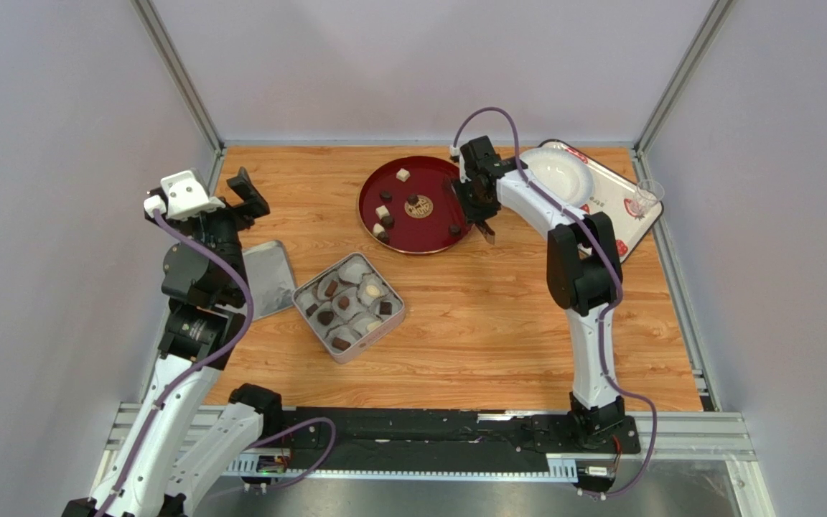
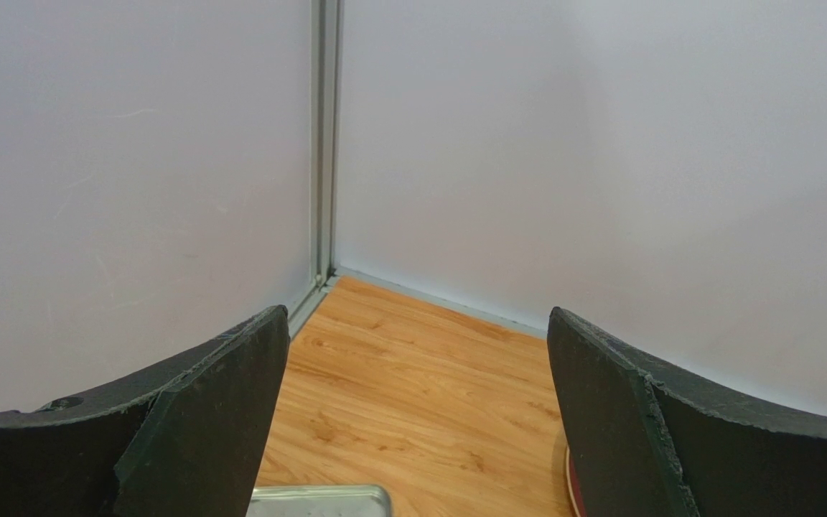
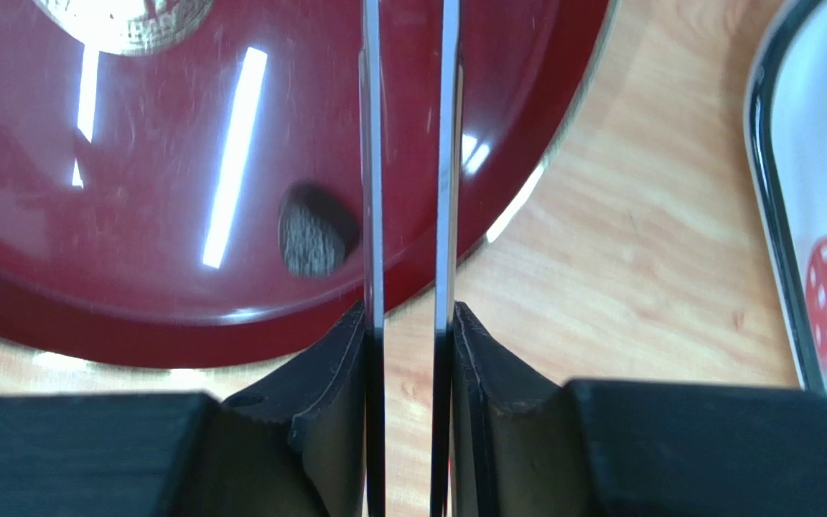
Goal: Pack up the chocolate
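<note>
Woodgrain covers the worktop ahead of my two bases. Nearest on it, left of centre, sits a square tin turned cornerwise. The chocolate packed in it is a mix of dark and pale pieces. The tin's lid lies flat just to its left.

My left end effector hangs above that side of the worktop, its fingers spread wide with nothing between them. Its own camera looks past them into the back corner of the walls.

Farther back, a round red plate carries more chocolate, a few dark bits and some cream-white cubes, some of them touching. My right end effector is at the plate's right rim, fingers pressed in on a pair of thin metal tongs and pinching the two blades close. The blades reach out over the plate. One dark round piece lies just left of them, not between them.

Beyond, at the far right corner, a white tray holds a white bowl.
</note>
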You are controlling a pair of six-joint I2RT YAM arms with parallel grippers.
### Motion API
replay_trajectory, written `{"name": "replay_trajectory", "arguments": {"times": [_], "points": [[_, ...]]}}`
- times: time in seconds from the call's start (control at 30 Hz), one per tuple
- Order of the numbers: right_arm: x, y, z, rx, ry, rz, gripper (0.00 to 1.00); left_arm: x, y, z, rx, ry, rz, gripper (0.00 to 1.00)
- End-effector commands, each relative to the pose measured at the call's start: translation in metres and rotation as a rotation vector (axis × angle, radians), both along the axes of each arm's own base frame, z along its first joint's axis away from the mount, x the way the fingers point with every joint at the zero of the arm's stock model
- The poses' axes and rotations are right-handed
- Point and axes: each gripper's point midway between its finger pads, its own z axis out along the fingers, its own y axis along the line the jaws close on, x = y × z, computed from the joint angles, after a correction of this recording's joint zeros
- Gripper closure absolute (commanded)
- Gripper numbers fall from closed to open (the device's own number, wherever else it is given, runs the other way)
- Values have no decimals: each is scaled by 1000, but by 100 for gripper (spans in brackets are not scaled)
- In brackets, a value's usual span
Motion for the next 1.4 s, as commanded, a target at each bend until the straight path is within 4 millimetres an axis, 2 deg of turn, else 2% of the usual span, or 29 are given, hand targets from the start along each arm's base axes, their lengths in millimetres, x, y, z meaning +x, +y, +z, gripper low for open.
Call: {"name": "replay_trajectory", "arguments": {"times": [0.0, 0.03, 0.07, 0.17, 0.3, 0.43, 0.73, 0.77, 0.87, 0.97, 1.17, 1.37], "points": [[-17, 8, 49, 54, -85, 11, 80, -4, 1, 9, -17, -39, -6, 3], [-22, 8, 58, 63, -99, 13, 80, -5, 1, 10, -20, -43, -5, 3], [-31, 9, 51, 59, -81, 19, 80, -5, 1, 10, -19, -44, -6, 3], [-42, 11, 60, 69, -93, 24, 80, -6, 2, 11, -21, -48, -5, 3], [-58, 12, 62, 75, -89, 31, 80, -7, 2, 13, -22, -54, -6, 3], [-71, 21, 71, 85, -101, 58, 80, -7, 2, 12, -24, -54, -9, 3], [-124, 91, 97, 140, -113, 260, 80, -6, 1, 12, -23, -51, -12, 3], [-135, 103, 100, 143, -115, 295, 80, -6, 1, 11, -23, -51, -12, 3], [-153, 121, 104, 140, -125, 373, 80, -6, 0, 11, -25, -53, -19, 3], [-181, 143, 106, 137, -126, 465, 80, -5, -1, 11, -26, -51, -19, 3], [-205, 161, 99, 128, -108, 535, 80, -5, -1, 11, -27, -50, -20, 3], [-209, 168, 80, 106, -70, 553, 79, -5, -1, 10, -31, -51, -24, 3]]}}
